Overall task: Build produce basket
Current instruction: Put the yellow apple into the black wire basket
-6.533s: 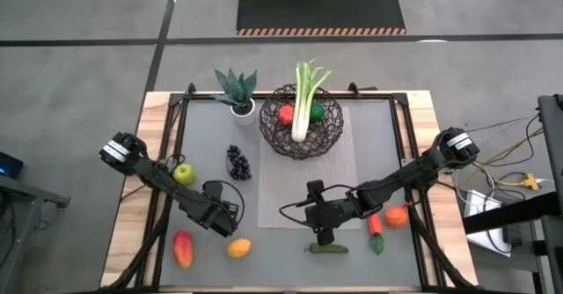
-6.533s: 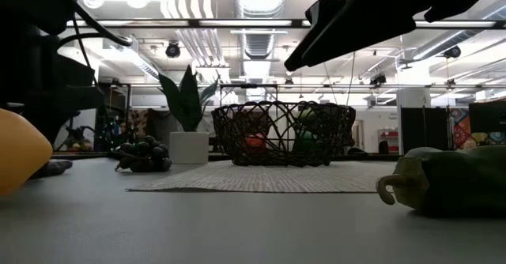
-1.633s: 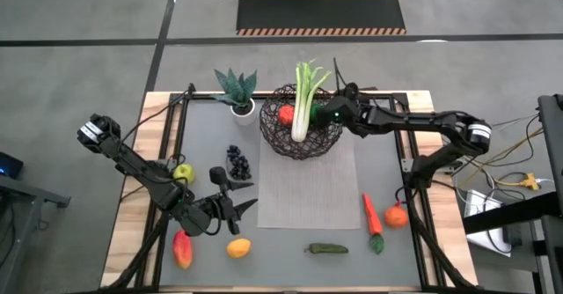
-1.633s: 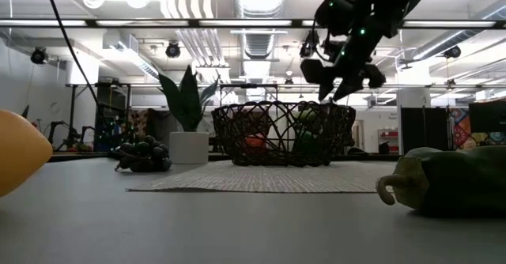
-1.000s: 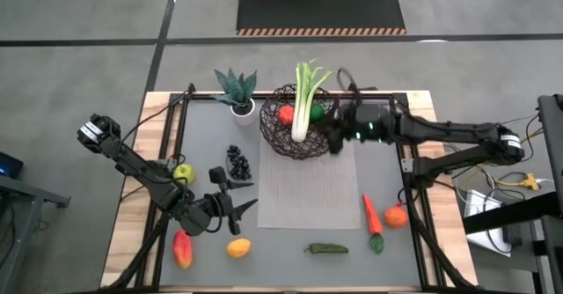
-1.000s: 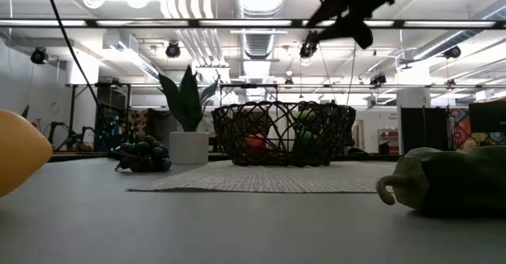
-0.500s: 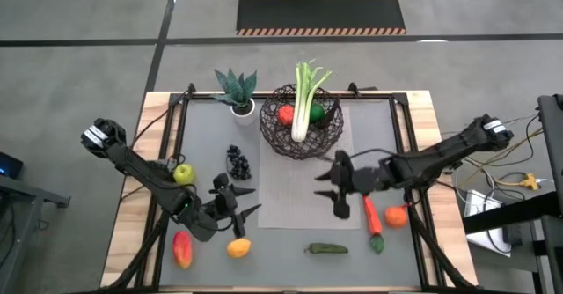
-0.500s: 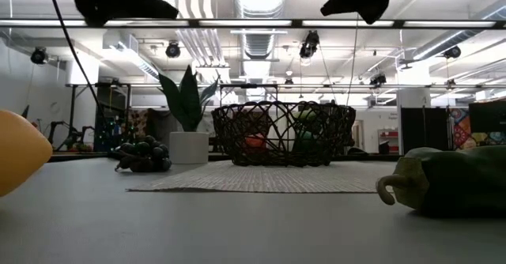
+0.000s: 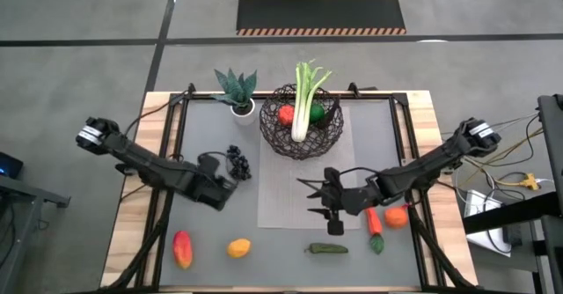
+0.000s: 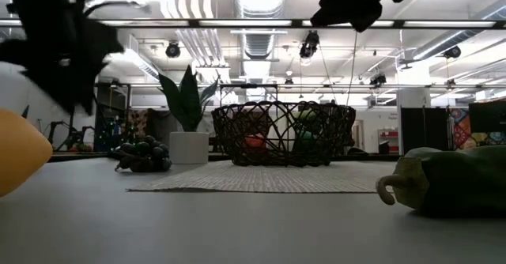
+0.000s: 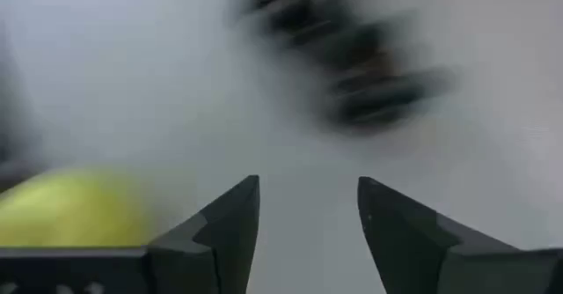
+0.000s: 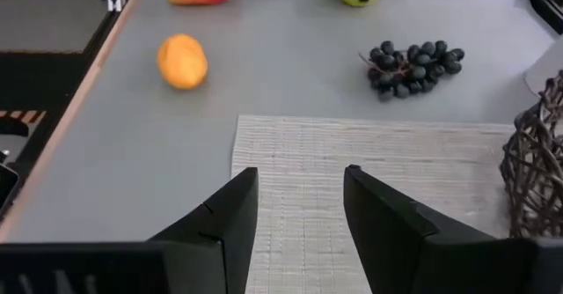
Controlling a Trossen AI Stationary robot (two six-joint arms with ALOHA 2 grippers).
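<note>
From above, the basket (image 9: 302,122) sits at the far middle of the table (image 9: 378,127), at the head of a woven mat (image 9: 303,193). In it stand a leek (image 9: 304,100), a red fruit (image 9: 286,114) and a green fruit (image 9: 316,113). The left claw (image 9: 220,188) hangs low just beside the grapes (image 9: 237,161); its fingers are hidden here. The right claw (image 9: 317,199) hovers over the mat's near right part, fingers spread and empty. A carrot (image 9: 374,220) and an orange fruit (image 9: 396,216) lie beside it, a pepper (image 9: 328,249) nearer the front edge. A red-yellow fruit (image 9: 182,247) and an orange-yellow fruit (image 9: 237,247) lie front left.

At table height, the basket (image 10: 283,133) stands between a potted plant (image 10: 188,130) and the pepper (image 10: 447,181).

In the left wrist view, the left claw (image 11: 308,210) is spread and empty, with a yellow-green fruit (image 11: 75,208) close by.

In the right wrist view, the right claw (image 12: 299,202) is spread above the mat (image 12: 369,197), the grapes (image 12: 413,65) beyond.
</note>
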